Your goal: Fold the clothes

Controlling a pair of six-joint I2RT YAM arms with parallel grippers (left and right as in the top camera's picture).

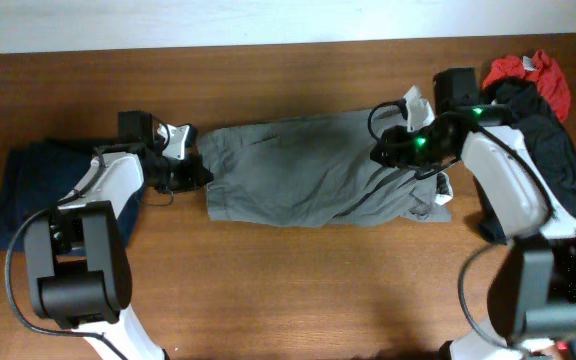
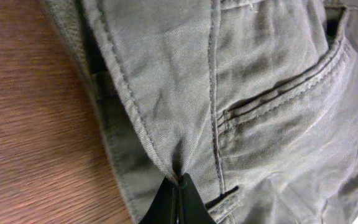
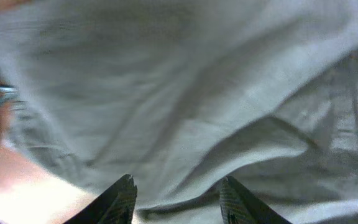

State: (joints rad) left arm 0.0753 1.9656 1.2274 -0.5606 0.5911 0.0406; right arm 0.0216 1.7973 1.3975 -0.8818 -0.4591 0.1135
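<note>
The grey shorts [image 1: 303, 170] lie spread across the middle of the wooden table, folded lengthwise. My left gripper [image 1: 196, 172] is at their left edge, shut on a fold of the grey fabric [image 2: 178, 174] beside a pocket seam. My right gripper [image 1: 386, 152] hovers over the right part of the shorts, open, with grey cloth [image 3: 179, 118] close beneath its fingers [image 3: 178, 186]. The view there is blurred. A small white label [image 1: 444, 190] shows at the shorts' right end.
A dark navy garment [image 1: 28, 185] lies at the left edge of the table. A black and red pile [image 1: 538, 95] sits at the far right. Bare wood [image 1: 298, 290] runs along the front.
</note>
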